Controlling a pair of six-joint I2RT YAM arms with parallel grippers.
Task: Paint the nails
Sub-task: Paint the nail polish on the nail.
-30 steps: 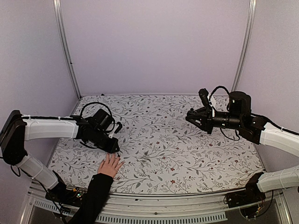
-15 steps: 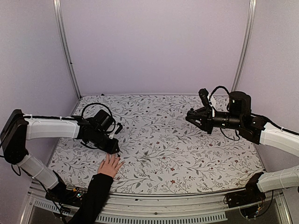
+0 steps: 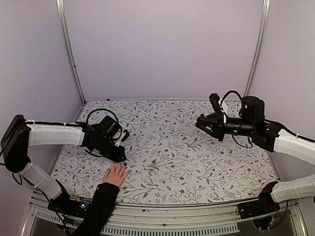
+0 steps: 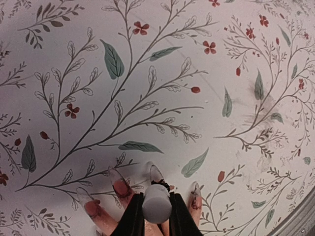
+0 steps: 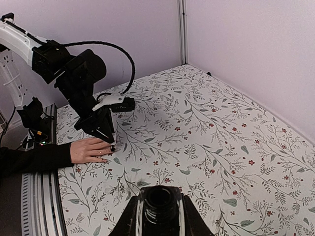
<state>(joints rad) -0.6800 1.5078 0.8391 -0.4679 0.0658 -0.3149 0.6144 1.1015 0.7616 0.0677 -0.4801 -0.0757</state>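
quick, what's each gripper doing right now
left gripper: closed on a white cap, just over the person's hand
right gripper: closed on an open dark bottle

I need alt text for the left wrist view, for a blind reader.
The left gripper, shut on a white round cap, hangs over the fingertips of a light-skinned hand; one long nail shows black polish. A white floral tablecloth fills the rest.

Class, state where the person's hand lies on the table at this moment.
Top view: the hand lies flat at the table's near-left edge, fingers spread, fingertips beneath the left claw.
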